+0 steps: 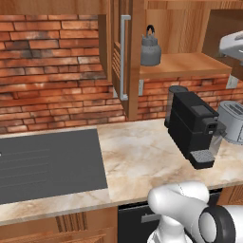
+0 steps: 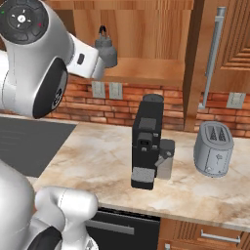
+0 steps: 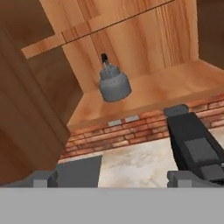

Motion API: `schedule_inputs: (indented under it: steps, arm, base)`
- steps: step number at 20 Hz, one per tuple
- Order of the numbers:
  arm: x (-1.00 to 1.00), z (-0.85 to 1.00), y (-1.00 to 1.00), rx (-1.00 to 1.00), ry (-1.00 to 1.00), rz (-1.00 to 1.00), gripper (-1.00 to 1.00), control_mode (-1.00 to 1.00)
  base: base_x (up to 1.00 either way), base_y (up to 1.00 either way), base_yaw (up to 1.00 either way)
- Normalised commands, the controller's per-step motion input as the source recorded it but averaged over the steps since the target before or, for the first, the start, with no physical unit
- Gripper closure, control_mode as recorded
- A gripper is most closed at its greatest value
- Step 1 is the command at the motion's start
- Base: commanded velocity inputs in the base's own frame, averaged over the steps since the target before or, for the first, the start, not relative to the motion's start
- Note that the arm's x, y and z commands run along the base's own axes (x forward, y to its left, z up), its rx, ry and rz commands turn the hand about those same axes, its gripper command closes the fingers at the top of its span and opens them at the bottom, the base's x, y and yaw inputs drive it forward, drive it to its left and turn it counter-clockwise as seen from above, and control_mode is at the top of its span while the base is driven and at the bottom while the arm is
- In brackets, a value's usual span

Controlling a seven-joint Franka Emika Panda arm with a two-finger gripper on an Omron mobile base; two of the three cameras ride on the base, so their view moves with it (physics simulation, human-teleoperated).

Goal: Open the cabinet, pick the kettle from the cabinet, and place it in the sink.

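The cabinet (image 1: 180, 28) stands open, its left door (image 1: 115, 52) swung out edge-on with a grey bar handle (image 1: 124, 57), and its right door (image 2: 229, 44) swung out too. The grey kettle (image 1: 150, 50) (image 2: 106, 51) (image 3: 113, 85) sits upright on the cabinet's wooden shelf (image 3: 166, 89), near its left side. My gripper (image 3: 111, 178) is open wide with nothing between its fingertips (image 3: 43, 178). It faces the shelf from a distance in front of and below the kettle. The sink's draining board is in view.
A black coffee machine (image 1: 194, 126) (image 2: 146, 141) (image 3: 194, 144) stands on the marble counter (image 1: 142, 156) under the shelf, with a grey toaster (image 1: 231, 121) (image 2: 213, 149) to its right. The black draining board lies left. A brick wall (image 1: 47, 71) backs the counter.
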Motion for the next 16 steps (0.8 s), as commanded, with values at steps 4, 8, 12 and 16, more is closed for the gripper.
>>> schedule_inputs:
  steps: [4, 8, 12, 16]
  arm:
    - [0.20, -0.15, 0.37, 0.00, 0.00, 0.18, -1.00, -1.00]
    - [0.24, -0.18, 0.29, 0.00, 0.00, 0.15, -1.00, -1.00]
    - [0.19, -0.21, 0.16, 0.00, 0.00, 0.18, -1.00, -1.00]
    - [0.21, -0.04, 0.05, 0.00, -0.01, 0.13, -1.00, -1.00]
  base:
    - [0.00, 0.00, 0.00]
    - [0.00, 0.00, 0.00]
    - [0.00, 0.00, 0.00]
    - [0.00, 0.00, 0.00]
